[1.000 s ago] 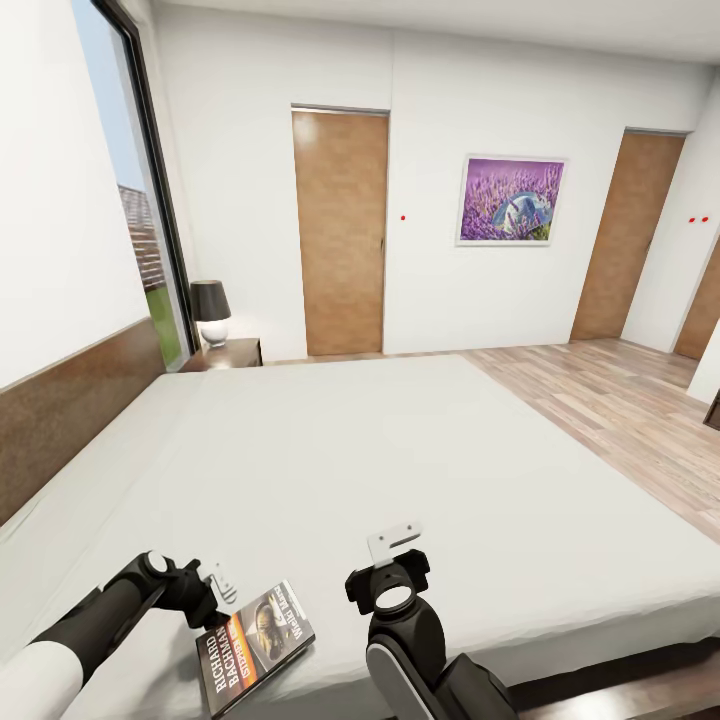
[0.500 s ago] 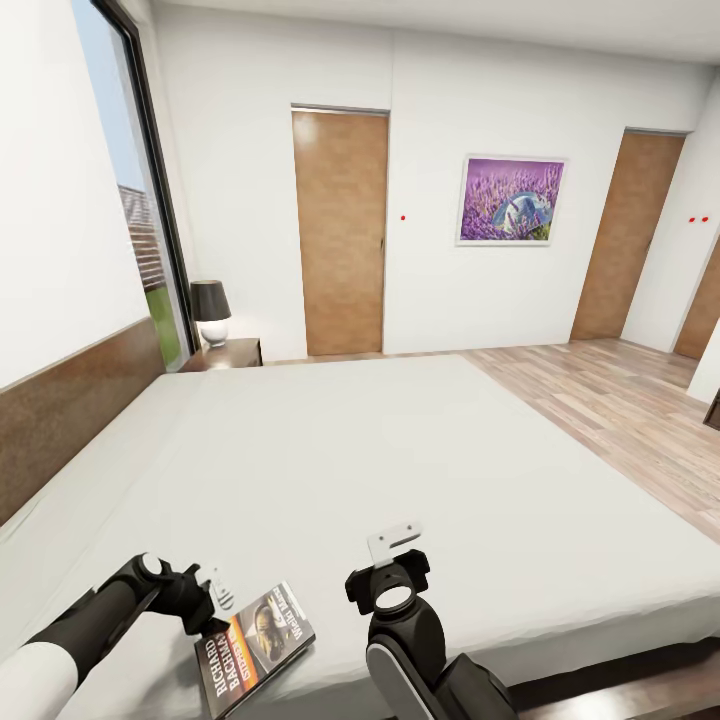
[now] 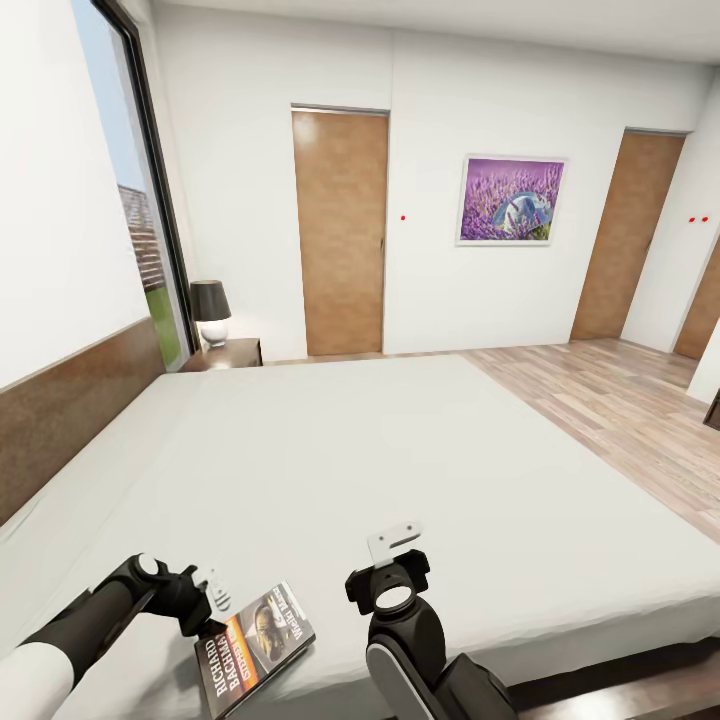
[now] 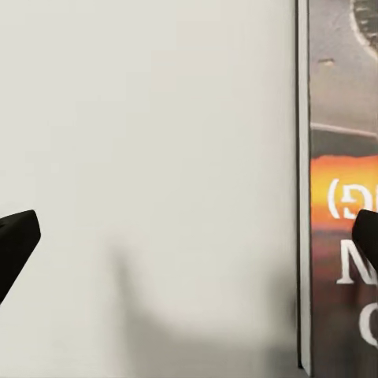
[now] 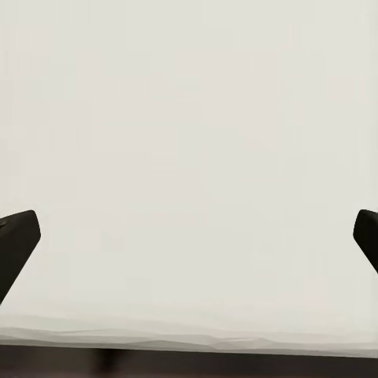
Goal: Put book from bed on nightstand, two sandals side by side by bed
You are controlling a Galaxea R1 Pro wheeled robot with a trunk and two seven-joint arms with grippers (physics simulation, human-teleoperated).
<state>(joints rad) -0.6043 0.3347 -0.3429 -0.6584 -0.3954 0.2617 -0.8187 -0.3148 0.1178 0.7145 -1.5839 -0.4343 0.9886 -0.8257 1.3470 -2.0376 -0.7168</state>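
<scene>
One book (image 3: 255, 645) lettered "RICHARD BACHMAN" on bed (image 3: 400, 470).

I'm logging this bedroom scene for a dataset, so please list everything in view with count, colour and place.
bed: one, pale grey-white, foreground.
book: one, dark with orange band, on the bed's near edge.
nightstand: one, dark brown, far side of the bed.
lamp: one, black shade, on the nightstand.
doors: three, brown, far and right walls.
picture: one, purple, far wall.
window: one, left wall.
left tool: open, beside the book.
right tool: open, over the mattress.
</scene>
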